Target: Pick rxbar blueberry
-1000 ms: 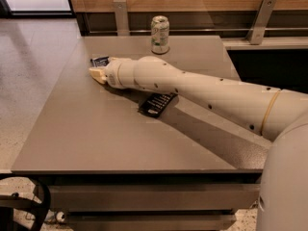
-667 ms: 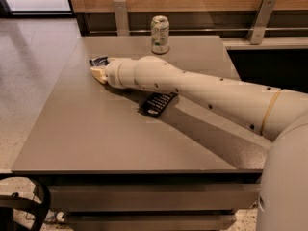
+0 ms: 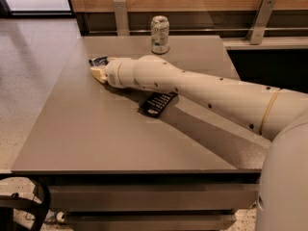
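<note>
The rxbar blueberry (image 3: 98, 60) is a small dark navy wrapper with pale print, lying flat near the table's far left edge; only its left part shows past the arm. My gripper (image 3: 99, 73) reaches across the table from the right, right at the bar and just in front of it. A longer black wrapper with white text lines (image 3: 157, 104) lies mid-table, partly under my forearm.
A pale green and white can (image 3: 160, 34) stands upright at the back of the grey table (image 3: 106, 138). A wooden wall with metal brackets runs behind it. The table's left edge drops to a tiled floor.
</note>
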Controlling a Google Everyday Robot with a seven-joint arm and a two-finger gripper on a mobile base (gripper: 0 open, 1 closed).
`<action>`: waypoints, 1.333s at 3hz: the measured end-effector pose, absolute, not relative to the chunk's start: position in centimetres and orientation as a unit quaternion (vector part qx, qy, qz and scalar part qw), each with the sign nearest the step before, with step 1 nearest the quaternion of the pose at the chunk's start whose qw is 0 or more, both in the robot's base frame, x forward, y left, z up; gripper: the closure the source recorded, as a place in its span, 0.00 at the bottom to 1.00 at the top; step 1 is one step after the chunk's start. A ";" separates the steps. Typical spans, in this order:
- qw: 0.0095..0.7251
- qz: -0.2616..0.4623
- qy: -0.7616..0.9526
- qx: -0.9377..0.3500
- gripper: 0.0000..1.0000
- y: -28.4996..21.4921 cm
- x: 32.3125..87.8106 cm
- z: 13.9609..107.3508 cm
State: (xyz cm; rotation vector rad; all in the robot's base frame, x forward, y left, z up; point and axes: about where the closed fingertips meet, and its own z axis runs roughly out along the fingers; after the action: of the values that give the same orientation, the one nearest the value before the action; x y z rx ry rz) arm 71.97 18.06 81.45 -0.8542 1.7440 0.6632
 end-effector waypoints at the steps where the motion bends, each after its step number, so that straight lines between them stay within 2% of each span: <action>1: 0.518 0.276 0.727 -0.356 1.00 18.1 72.0 81.5; 2: 0.525 0.282 0.712 -0.371 1.00 17.4 72.0 82.7; 4: 0.566 0.295 0.611 -0.468 1.00 11.8 72.1 93.1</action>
State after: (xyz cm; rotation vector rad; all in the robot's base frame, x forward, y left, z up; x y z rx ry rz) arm 72.13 11.81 93.11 -1.1000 1.4373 0.6940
